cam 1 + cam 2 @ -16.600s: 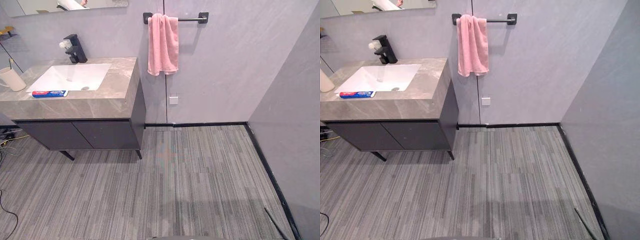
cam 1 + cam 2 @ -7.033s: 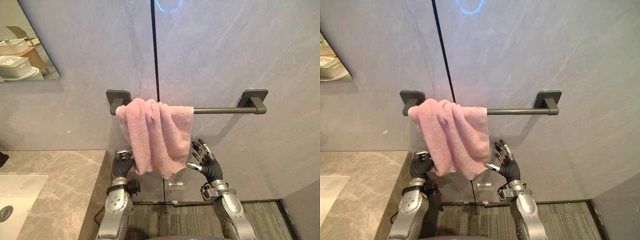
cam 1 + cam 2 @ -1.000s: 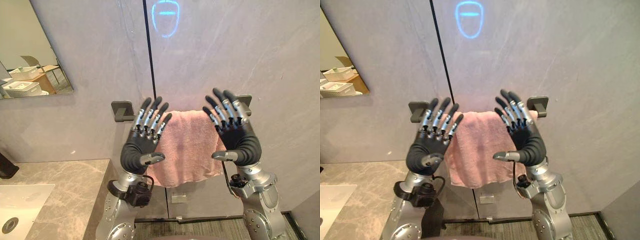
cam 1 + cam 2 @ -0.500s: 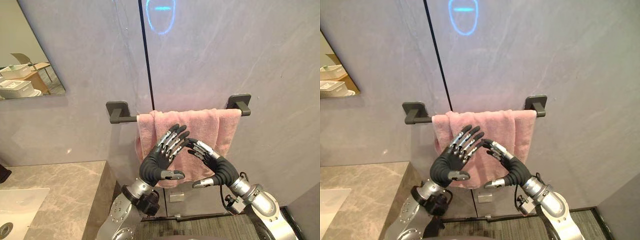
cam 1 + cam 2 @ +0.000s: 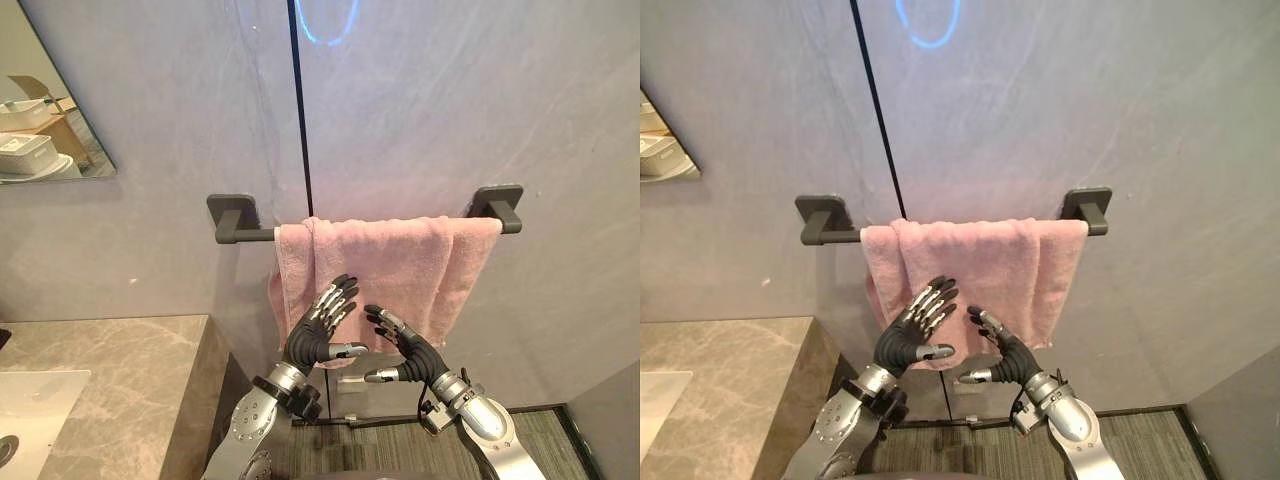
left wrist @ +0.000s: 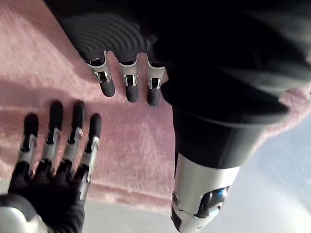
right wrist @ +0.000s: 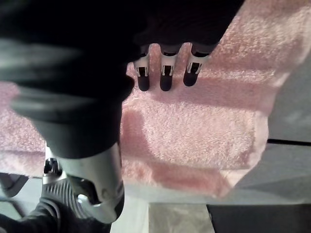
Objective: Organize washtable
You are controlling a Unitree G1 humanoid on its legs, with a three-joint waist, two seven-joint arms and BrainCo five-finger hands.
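Note:
A pink towel (image 5: 390,265) hangs spread along the dark wall bar (image 5: 262,234), reaching from near the left mount (image 5: 228,215) to the right mount (image 5: 500,205). My left hand (image 5: 308,342) is raised in front of the towel's lower left part, open, fingers straight and pointing up. My right hand (image 5: 418,357) hovers beside it in front of the towel's lower part, open as well. In the left wrist view the straight fingers (image 6: 127,85) lie against the towel (image 6: 141,145). In the right wrist view the fingers (image 7: 163,73) point at the towel (image 7: 194,126). Neither hand holds cloth.
A marble countertop (image 5: 110,380) with a white sink (image 5: 30,410) lies at lower left. A mirror (image 5: 45,110) hangs on the wall at upper left. Striped grey floor (image 5: 400,440) shows under the towel between the arms.
Both hands have come up in front of the towel's lower part. The towel, once bunched at the left end, now lies spread along the bar.

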